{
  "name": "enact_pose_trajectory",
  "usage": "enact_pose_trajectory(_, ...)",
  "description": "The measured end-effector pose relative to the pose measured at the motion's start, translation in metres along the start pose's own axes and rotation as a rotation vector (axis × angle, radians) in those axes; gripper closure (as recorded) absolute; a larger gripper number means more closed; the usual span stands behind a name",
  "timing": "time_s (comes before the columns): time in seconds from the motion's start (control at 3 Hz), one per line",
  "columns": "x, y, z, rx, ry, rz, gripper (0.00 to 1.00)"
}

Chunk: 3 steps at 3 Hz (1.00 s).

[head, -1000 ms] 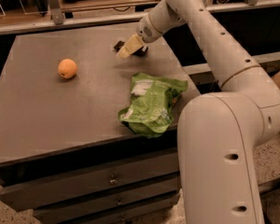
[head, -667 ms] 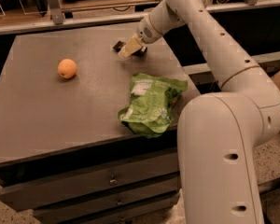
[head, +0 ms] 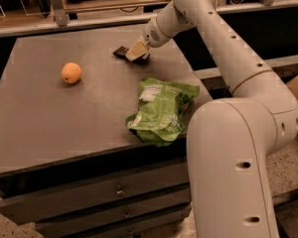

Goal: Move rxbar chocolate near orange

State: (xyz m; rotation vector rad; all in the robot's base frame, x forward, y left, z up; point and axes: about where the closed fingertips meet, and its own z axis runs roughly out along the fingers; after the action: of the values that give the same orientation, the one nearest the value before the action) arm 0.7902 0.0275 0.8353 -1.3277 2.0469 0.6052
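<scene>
— Where was my gripper at that moment?

— Your gripper [head: 137,51] was low over the far side of the table [head: 54,118], right at the rxbar chocolate [head: 120,51]. One dark end of the bar stuck out to its left, and more dark wrapper showed just beneath it.

— Was the claw clamped on it?

— I could not tell you. The claw covered the middle of the bar, but whether it stood apart or was pressed together on the wrapper did not show.

— And the orange?

— The orange [head: 71,73] lay well apart from the bar, toward the left of the table. The green bag [head: 161,110] lay crumpled near the front right edge, closer to the camera than the bar.

— What had changed from a second before?

— Whether your claw had moved its fingers, I could not tell. It was at the same spot over the bar, and the orange and the bag had not shifted.
</scene>
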Motion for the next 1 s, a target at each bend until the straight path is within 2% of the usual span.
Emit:
enact_pose_trajectory(0.33, -0.0007, 0.001, 0.001, -0.009, -0.005, 0.004, 1.0)
enact_pose_trajectory(1.0, -0.0012, 0.0011, 0.0005, -0.009, -0.005, 0.004, 1.0)
